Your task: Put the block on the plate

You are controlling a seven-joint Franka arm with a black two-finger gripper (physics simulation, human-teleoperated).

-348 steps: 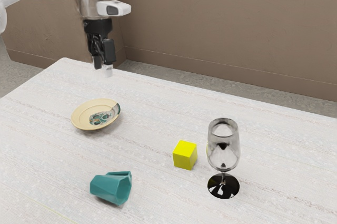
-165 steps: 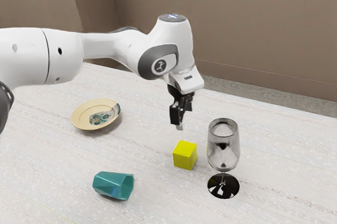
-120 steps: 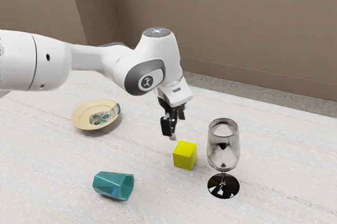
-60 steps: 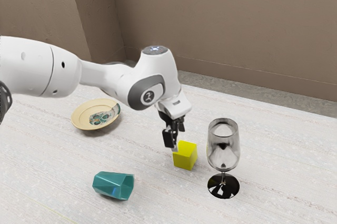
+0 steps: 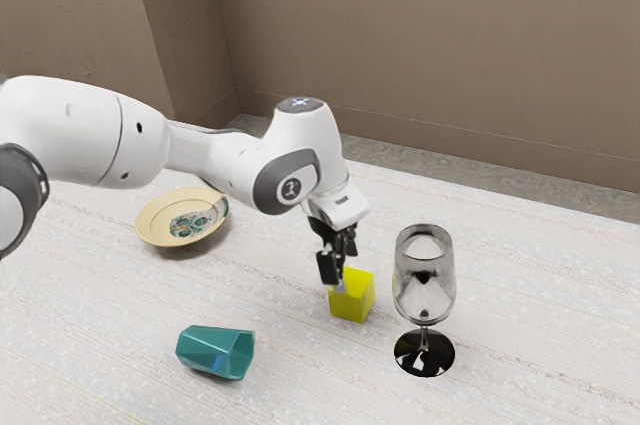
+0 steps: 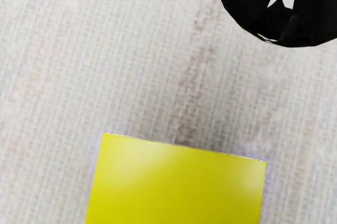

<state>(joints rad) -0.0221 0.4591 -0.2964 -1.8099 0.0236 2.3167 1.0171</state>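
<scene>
While the claw (image 5: 345, 273) hangs with fingers apart, the yellow block (image 5: 353, 303) sits just beneath it on the worktop (image 5: 300, 375).

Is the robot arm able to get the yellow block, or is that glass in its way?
Probably yes. The claw is already down at the yellow block, and nothing seems to block it. The glass stands off to one side, with some table between.

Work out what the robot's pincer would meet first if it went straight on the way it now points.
The pincer points down at the yellow block, so probably that block; if it straddles the block, the tabletop instead. The depth is unclear.
</scene>
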